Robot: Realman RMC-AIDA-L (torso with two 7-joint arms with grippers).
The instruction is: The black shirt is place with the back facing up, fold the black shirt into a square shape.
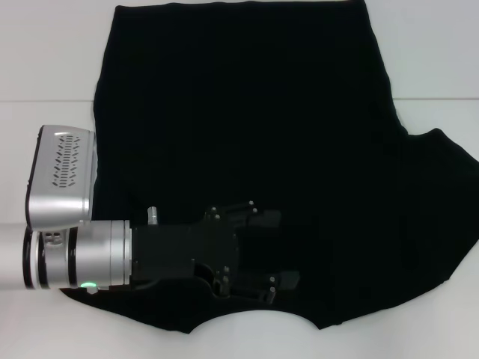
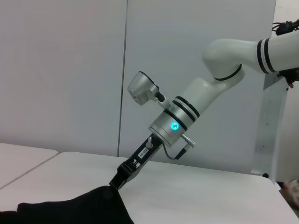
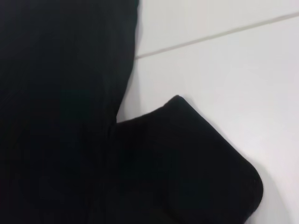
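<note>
The black shirt (image 1: 247,112) lies spread flat over the white table, with a curved neckline cutout at its near edge and a sleeve (image 1: 441,157) sticking out to the right. My left gripper (image 1: 273,248) reaches in from the left and hovers fairly high over the shirt's near middle, its fingers spread open with nothing between them. My right arm is outside the head view. In the left wrist view my right gripper (image 2: 119,179) slants down to the shirt's (image 2: 88,205) far edge, closed on a raised peak of fabric. The right wrist view shows the sleeve (image 3: 187,158) on the table.
The white table (image 1: 52,52) shows around the shirt, with a seam line (image 3: 219,33) running across it. The left arm's silver wrist and camera housing (image 1: 63,176) overhang the shirt's left edge. A grey wall (image 2: 70,70) stands behind the table.
</note>
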